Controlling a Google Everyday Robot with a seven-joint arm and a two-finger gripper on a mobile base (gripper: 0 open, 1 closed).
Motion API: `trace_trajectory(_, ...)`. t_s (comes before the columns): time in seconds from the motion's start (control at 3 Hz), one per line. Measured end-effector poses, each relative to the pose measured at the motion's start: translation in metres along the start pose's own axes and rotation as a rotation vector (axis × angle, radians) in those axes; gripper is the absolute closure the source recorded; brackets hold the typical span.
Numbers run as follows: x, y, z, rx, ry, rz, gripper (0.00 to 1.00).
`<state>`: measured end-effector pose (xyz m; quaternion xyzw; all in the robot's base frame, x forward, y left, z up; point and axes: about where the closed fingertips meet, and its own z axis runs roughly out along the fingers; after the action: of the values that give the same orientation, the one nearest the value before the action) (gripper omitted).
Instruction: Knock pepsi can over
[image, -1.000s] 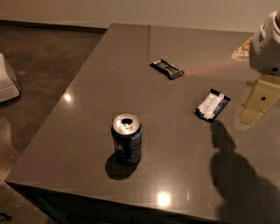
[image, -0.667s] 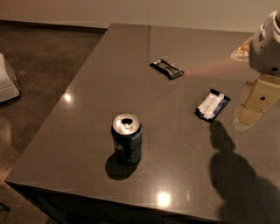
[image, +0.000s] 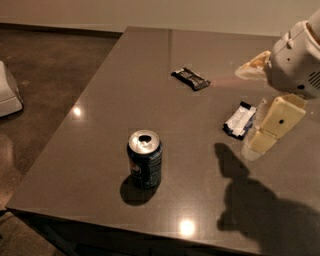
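The pepsi can (image: 145, 165) stands upright on the grey table (image: 100, 125), near its front-left part. It is dark navy with a silver top and an opened tab. My gripper (image: 243, 111) hovers above the table at the right, well to the right of the can and apart from it. Its two cream fingers are spread apart: one finger (image: 274, 125) is low and the other (image: 254, 66) is further back. It holds nothing.
A white and dark snack wrapper (image: 240, 120) lies just under my gripper. A dark wrapped snack bar (image: 190, 78) lies further back. The table's left and front edges drop to a brown floor. A white object (image: 7, 92) stands on the floor at the left.
My gripper has moved a little to the left, toward the can. The can and the snacks have not moved.
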<state>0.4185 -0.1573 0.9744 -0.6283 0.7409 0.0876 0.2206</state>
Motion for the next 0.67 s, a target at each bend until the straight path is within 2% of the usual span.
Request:
trace_trajectory(0.33,-0.058,0.033,0.033,-0.09,-0.201,-0.027,0.0)
trace_trajectory(0.67,-0.089,0.051,0.062,-0.14,-0.279,-0.034,0.0)
